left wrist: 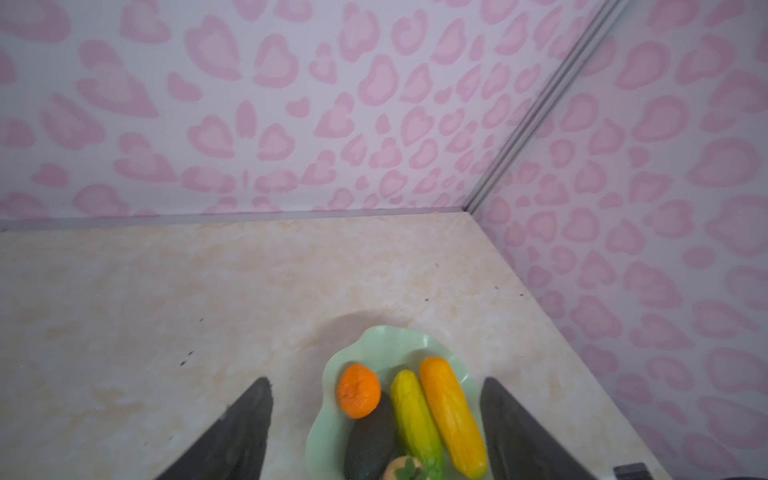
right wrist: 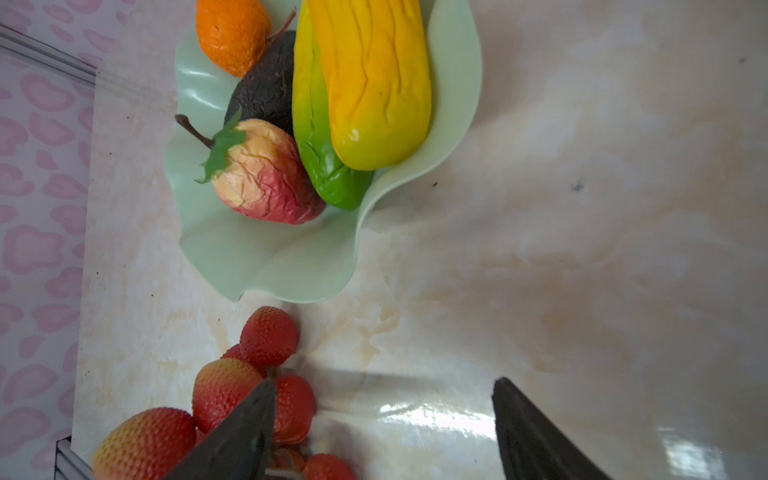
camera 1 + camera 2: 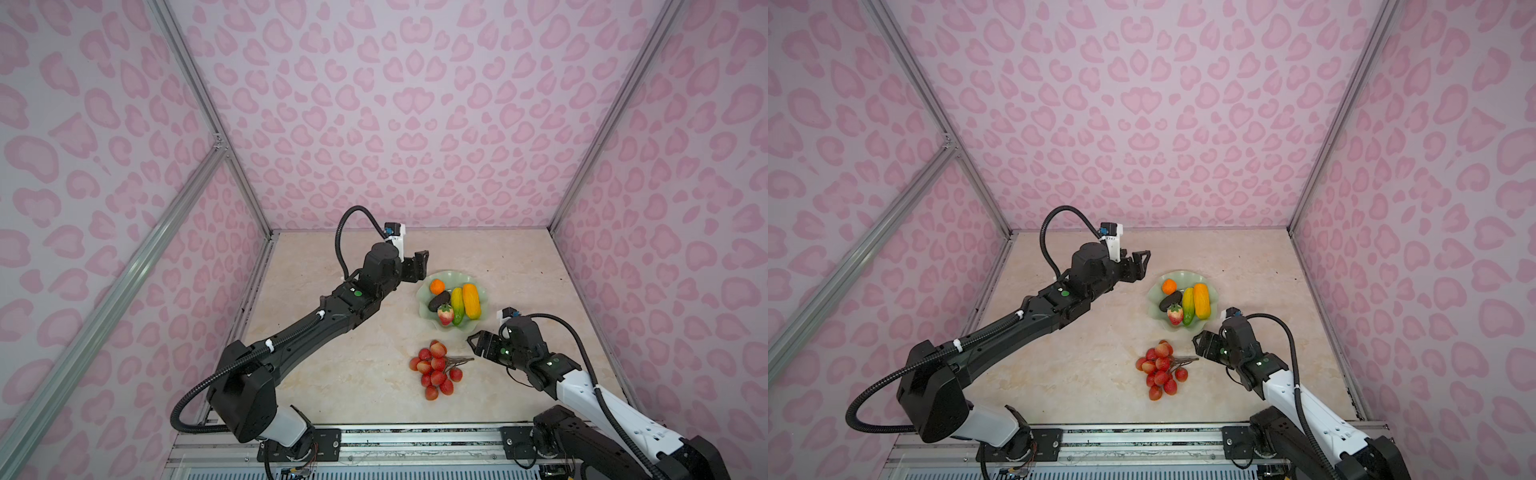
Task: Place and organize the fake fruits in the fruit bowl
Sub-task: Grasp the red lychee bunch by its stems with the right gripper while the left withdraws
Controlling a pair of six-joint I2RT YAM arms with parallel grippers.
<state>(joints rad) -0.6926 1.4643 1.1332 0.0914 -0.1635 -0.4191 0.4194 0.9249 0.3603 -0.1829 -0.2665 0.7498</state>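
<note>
Bowl: pale mint-green glossy shallow bowl with a wavy scalloped rim (image 3: 447, 275), standing on the beige marbled tabletop (image 3: 332, 374), right of centre.
Bowl contents: five plastic fruits.
- small round orange (image 3: 437, 286), at the far-left side
- dark bumpy avocado (image 3: 439, 300), between the orange and the strawberry
- pink-red strawberry with a green leaf cap (image 3: 445, 314), at the near side
- green-yellow oblong fruit (image 3: 457, 305) and orange-yellow oblong fruit (image 3: 471, 301), side by side and touching, on the right side of the bowl

Outside bowl: bunch of red berries on a brown stem (image 3: 434, 368), lying on the tabletop near the bowl's near rim, apart from it. Stem end points right.
Left gripper (image 3: 417, 266): raised beside the bowl's far-left rim. Fingers spread, nothing between them.
Right gripper (image 3: 478, 343): low over the tabletop, just right of the stem end, near the bowl's near-right rim. Fingers spread, nothing held.
Contact: in the right wrist view one finger (image 2: 245, 432) overlaps the berries. Cannot tell whether it touches them.
</note>
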